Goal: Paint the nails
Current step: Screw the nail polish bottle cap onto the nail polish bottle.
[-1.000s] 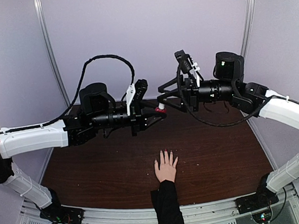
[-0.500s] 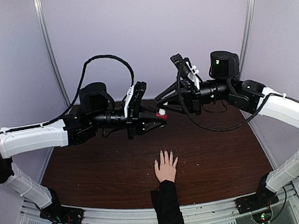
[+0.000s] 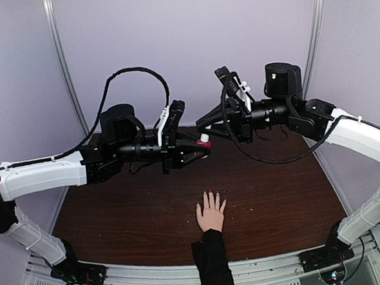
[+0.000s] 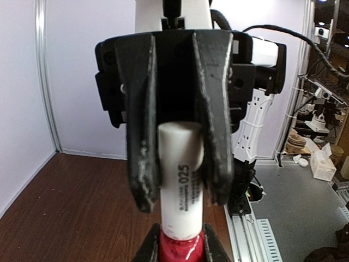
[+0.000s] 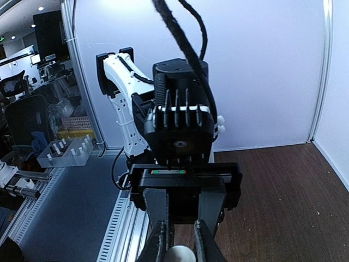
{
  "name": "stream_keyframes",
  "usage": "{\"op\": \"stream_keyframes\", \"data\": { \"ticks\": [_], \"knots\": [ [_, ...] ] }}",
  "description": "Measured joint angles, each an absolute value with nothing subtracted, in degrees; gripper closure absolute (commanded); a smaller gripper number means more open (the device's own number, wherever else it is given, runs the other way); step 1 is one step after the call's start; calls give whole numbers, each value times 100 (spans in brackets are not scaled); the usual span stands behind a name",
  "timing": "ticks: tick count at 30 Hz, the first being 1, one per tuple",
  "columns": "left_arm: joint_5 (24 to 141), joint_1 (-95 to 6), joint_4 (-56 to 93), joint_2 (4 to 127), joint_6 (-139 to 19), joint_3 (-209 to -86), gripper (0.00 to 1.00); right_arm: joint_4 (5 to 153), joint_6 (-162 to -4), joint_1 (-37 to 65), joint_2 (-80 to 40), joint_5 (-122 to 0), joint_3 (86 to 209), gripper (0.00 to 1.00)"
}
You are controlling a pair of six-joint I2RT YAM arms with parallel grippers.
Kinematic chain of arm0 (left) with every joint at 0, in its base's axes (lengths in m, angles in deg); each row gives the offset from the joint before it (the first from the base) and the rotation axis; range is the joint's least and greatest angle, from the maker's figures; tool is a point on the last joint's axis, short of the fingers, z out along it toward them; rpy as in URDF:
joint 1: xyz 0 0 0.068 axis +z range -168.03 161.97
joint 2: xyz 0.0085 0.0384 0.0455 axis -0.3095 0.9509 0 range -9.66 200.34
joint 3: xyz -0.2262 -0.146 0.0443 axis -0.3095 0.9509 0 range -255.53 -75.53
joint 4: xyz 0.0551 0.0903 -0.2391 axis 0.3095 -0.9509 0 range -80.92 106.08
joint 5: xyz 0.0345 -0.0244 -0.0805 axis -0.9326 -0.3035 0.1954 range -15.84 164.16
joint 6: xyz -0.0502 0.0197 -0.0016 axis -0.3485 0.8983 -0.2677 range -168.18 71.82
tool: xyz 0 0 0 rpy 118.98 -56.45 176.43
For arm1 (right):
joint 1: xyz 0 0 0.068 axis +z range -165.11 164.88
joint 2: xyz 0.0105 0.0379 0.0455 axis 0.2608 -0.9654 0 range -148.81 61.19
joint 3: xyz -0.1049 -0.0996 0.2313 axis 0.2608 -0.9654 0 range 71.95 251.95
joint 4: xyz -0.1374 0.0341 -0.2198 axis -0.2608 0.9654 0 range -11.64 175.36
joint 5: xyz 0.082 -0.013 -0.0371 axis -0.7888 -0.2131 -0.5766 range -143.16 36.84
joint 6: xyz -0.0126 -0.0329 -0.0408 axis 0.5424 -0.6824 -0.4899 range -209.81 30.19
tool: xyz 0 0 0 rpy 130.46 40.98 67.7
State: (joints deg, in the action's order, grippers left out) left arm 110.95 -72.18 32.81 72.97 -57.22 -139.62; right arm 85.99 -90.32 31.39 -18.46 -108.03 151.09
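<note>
A pale hand [image 3: 211, 216] in a black sleeve lies flat on the dark wood table, fingers pointing away; its nails [image 3: 210, 193] are too small to make out. Above the table my left gripper [image 3: 202, 147] is shut on a small red bottle [image 4: 182, 249]. The bottle's white cap [image 4: 181, 180] points at the right arm. My right gripper [image 3: 205, 131] is shut on that cap, its scuffed fingers [image 4: 143, 147] pressed against both sides. In the right wrist view the cap [image 5: 180, 255] sits between my right gripper's [image 5: 180, 245] fingertips.
Both arms meet high over the back middle of the table [image 3: 283, 195], well above the hand. A black cable [image 3: 134, 75] loops over the left arm. Metal frame posts [image 3: 63, 66] stand at the back corners, and a rail [image 3: 159, 277] runs along the near edge.
My right gripper has closed on the bottle's cap. The left gripper kept hold of the bottle and barely shifted. The hand has not moved.
</note>
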Motion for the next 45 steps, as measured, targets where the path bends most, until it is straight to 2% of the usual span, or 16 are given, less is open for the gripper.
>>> {"op": "stream_keyframes", "data": {
  "ticks": [17, 30, 32, 34, 36, 45],
  "knots": [
    [8523, -7290, 3047, 7304, -5405, -13960, 100, 8123, -8344, 3119, -2229, -9000, 15148, 100],
    [6191, -7585, 2958, 8040, -5213, -14338, 100, 8042, -7546, 3178, -2649, -7266, 15148, 100],
    [6033, -7611, 2929, 8126, -5213, -14421, 100, 8036, -7478, 3178, -2660, -7133, 15148, 95],
    [5955, -7631, 2927, 8143, -5221, -14448, 100, 8020, -7456, 3187, -2657, -7067, 15146, 76],
    [5944, -7638, 2934, 8136, -5226, -14448, 100, 7979, -7465, 3204, -2644, -7015, 15124, 65],
    [6560, -7491, 2905, 7802, -5307, -14347, 100, 8003, -7716, 3149, -2069, -7251, 14700, 36]
  ]
}}
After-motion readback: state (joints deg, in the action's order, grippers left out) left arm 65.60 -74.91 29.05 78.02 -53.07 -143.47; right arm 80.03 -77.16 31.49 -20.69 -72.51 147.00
